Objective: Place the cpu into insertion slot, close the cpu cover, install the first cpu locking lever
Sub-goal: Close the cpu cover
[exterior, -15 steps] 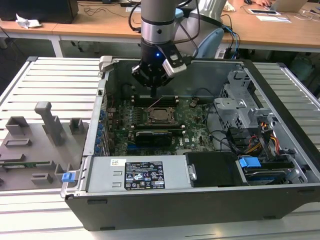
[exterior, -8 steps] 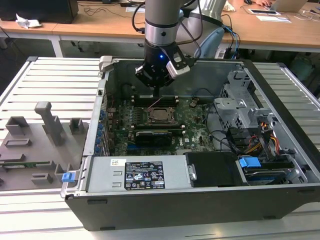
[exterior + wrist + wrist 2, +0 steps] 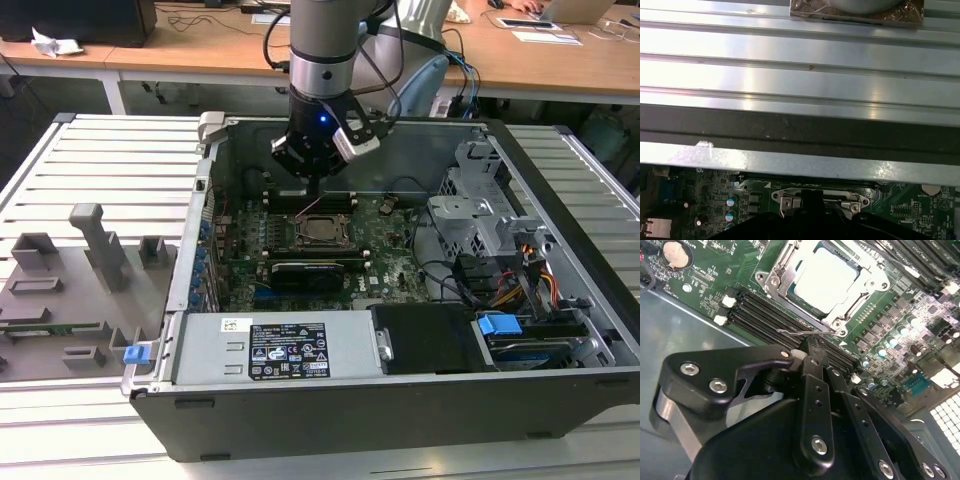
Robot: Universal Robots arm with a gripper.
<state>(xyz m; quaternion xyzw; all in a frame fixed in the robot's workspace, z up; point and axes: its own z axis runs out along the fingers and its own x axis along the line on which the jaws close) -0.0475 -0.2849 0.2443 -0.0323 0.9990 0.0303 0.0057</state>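
Pale beige-silver square cpu (image 3: 826, 279) sitting in the black-rimmed insertion slot (image 3: 790, 289) on the green motherboard (image 3: 705, 277), thin silver hinged cpu cover (image 3: 852, 302) lying down around it. Black gripper (image 3: 812, 357) hovering at the thin wire locking lever (image 3: 802, 332), fingers drawn together, most likely on it. Judging the lever step in hand; needing a careful press under its catch.

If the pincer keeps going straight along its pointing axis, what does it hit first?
Likely the motherboard, beside the cpu cover edge; the thin locking lever is most likely already in the pincer tip. Depth is unclear.
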